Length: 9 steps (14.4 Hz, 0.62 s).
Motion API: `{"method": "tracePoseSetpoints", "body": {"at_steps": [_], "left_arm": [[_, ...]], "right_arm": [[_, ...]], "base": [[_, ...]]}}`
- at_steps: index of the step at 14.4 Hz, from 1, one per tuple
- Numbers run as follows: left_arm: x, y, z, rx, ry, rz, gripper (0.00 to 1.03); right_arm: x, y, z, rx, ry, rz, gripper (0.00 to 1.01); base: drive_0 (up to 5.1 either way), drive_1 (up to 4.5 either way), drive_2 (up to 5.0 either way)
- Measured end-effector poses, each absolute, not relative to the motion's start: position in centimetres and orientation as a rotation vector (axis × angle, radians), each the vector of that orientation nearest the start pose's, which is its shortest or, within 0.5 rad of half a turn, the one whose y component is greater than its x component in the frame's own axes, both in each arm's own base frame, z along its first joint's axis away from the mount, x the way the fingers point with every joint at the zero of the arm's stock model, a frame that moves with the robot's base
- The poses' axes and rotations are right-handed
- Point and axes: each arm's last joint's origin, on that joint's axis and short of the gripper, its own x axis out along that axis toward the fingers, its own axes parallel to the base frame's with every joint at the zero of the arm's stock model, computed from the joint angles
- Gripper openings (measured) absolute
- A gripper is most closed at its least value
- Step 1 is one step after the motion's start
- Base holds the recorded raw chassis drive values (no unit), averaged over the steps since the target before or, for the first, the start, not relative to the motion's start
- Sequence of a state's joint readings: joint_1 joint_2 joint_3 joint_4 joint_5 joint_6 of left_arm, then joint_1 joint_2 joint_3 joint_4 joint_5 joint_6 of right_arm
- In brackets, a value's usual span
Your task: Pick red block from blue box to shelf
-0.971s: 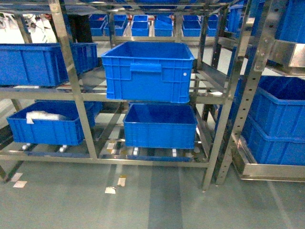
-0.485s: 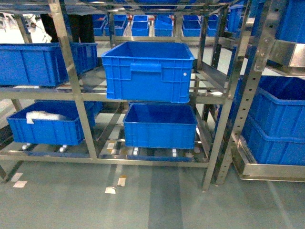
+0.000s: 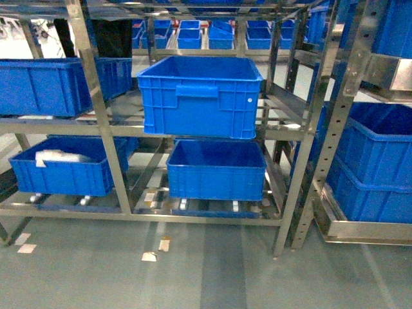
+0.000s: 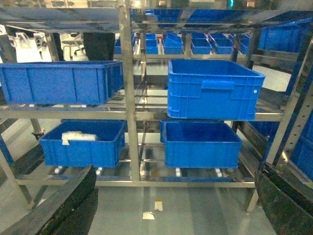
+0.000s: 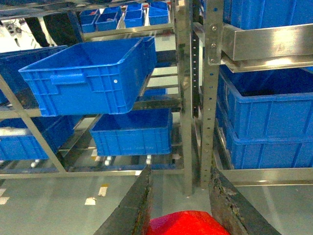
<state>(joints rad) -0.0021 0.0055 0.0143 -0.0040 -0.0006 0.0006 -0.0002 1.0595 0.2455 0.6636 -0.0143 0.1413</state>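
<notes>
The red block [image 5: 188, 223] shows at the bottom of the right wrist view, glossy and held between the two dark fingers of my right gripper [image 5: 181, 171], which is shut on it. The shelf [image 3: 103, 129] of shiny steel with perforated uprights fills the head view; it also stands ahead in the left wrist view [image 4: 128, 98] and the right wrist view [image 5: 208, 98]. My left gripper [image 4: 175, 171] is open, fingers far apart with only floor between them. Neither gripper appears in the head view. Blue boxes are in view.
Bright blue ribbed crates sit on the tiers: one on the middle tier [image 3: 201, 96], one below it [image 3: 217, 168], one holding a white bag [image 3: 61, 168]. A second rack with stacked crates [image 3: 370, 174] stands at the right. Tape scraps [image 3: 158, 250] lie on the grey floor.
A dark figure behind the shelf at the top left has shifted and now covers more of the bright background. The shelf and crates look the same.
</notes>
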Motion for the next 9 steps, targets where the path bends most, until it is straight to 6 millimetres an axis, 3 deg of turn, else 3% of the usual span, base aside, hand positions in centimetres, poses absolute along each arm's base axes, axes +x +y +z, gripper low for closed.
{"method": "tracePoseSetpoints", "body": {"at_steps": [9], "left_arm": [[9.72, -0.02, 16.76, 0.001, -0.005, -0.002, 0.98]], "right_arm": [[19.82, 0.04, 18.22, 0.142, 0.152, 0.004, 0.28]], "base": [[0.0, 4.33, -4.3]]}}
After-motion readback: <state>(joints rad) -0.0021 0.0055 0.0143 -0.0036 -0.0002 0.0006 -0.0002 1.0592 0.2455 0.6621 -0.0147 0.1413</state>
